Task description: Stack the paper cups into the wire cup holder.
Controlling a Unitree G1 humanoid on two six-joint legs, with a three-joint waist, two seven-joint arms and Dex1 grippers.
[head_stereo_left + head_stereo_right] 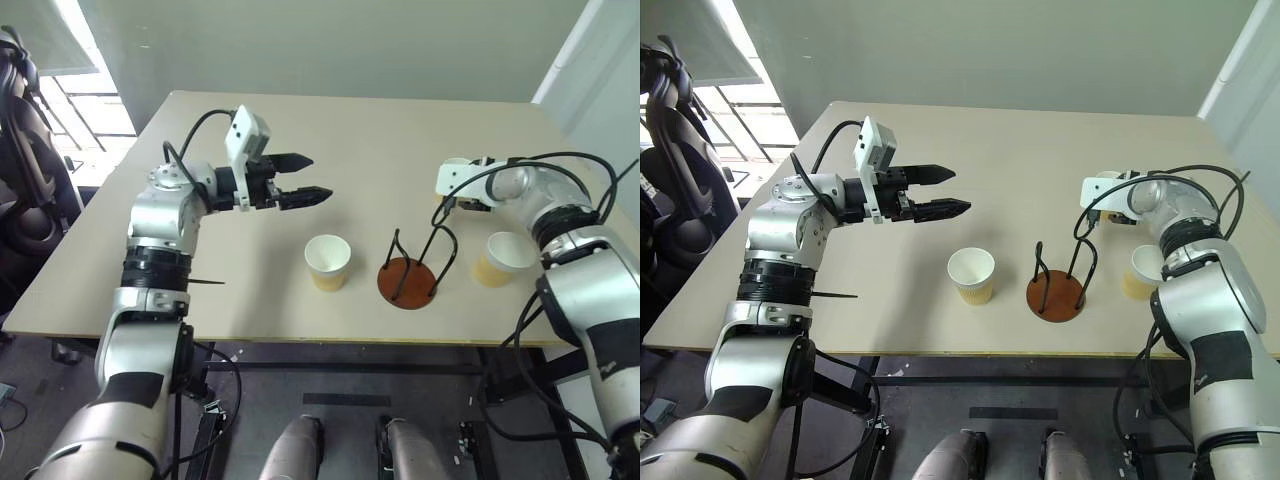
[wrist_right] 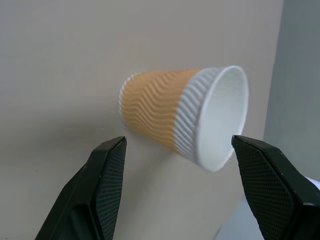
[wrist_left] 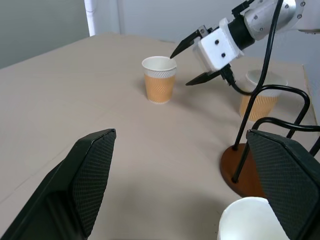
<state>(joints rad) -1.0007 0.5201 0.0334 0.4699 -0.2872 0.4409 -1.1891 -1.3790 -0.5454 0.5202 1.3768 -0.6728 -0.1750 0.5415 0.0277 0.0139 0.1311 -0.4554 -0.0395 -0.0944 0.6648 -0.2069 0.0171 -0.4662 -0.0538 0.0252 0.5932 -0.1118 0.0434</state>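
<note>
Three tan ribbed paper cups stand upright on the table. One cup (image 1: 328, 262) is just left of the wire cup holder (image 1: 405, 285), another (image 1: 503, 258) is just right of it, and the third (image 3: 160, 79) stands farther back. The holder's brown disc base carries empty black wire loops. My right gripper (image 3: 180, 69) is open beside the far cup; in its wrist view that cup (image 2: 175, 117) lies between the spread fingers (image 2: 107, 175), untouched. My left gripper (image 1: 320, 176) hovers open and empty above the table, left of the nearest cup.
The beige table (image 1: 250, 280) has its front edge close below the cups and holder. A dark chair (image 1: 675, 150) stands off the table's left side by a window. A pale wall panel (image 1: 590, 70) runs along the right.
</note>
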